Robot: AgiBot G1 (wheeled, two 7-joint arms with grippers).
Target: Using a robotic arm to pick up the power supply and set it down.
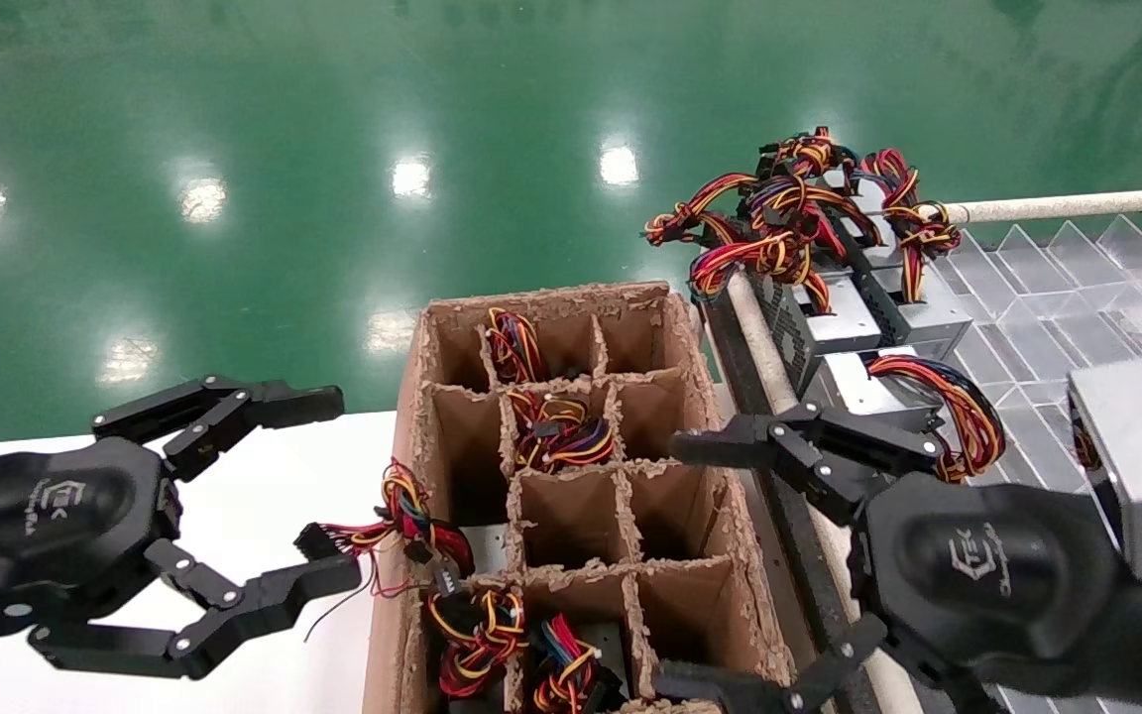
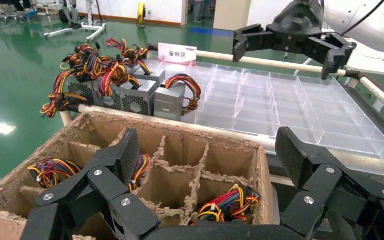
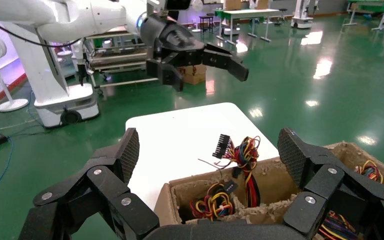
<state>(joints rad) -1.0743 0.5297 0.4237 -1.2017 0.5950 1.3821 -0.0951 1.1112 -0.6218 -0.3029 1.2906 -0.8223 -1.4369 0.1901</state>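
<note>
Your right tool [image 1: 730, 565] hangs with its fingers spread wide and nothing between them, over the right edge of the cardboard divider box [image 1: 571, 496], between the box and the clear compartment tray [image 1: 1037, 288]. A silver-grey module [image 1: 1141, 456] sits on that wrist. Your left tool [image 1: 328, 491] is also wide and empty, held over the white surface [image 1: 264, 516] just left of the box. The box stands on that surface, its edges frayed, its cells divided by cardboard partitions; several cells hold bundles of red, yellow, orange and black wires [image 1: 556, 431], others look empty. One loose bundle ending in a black connector [image 1: 318, 540] spills over the box's left wall, near the left tool's lower finger. The power supplies [image 2: 140, 95] stand as a group of silver-grey metal boxes at the far left corner of the tray, their coloured wires piled on top; the nearest power supply [image 1: 863, 382] lies just beyond the right tool's upper finger, apart from it. A pale padded rail [image 1: 1057, 207] frames the tray, and a white label card [image 2: 177, 51] with black characters stands at its far edge. The room has a glossy green floor [image 1: 333, 149] with ceiling lights mirrored in it; the right wrist view shows further workbenches [image 3: 245, 15] and a white robot base [image 3: 65, 105] farther off.
</note>
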